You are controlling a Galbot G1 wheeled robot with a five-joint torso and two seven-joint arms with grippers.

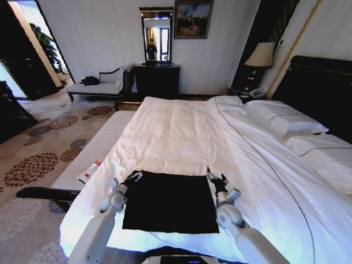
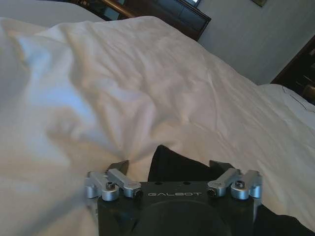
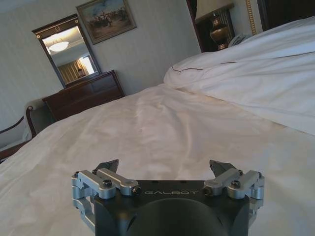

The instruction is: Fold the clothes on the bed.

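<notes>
Clothes [image 1: 169, 202] lie flat between released left hand [image 1: 133, 177] and released right hand [image 1: 216, 178].

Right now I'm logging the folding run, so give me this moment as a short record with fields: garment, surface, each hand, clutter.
garment: black soft-fabric T-shirt, lying flat as a rectangle near the foot edge
surface: large bed with white duvet, pillows at the head end
left hand: open, at the shirt's far left corner
right hand: open, at the shirt's far right corner, over bare duvet
clutter: small white bottle with red cap on the pale bench beside the bed
</notes>
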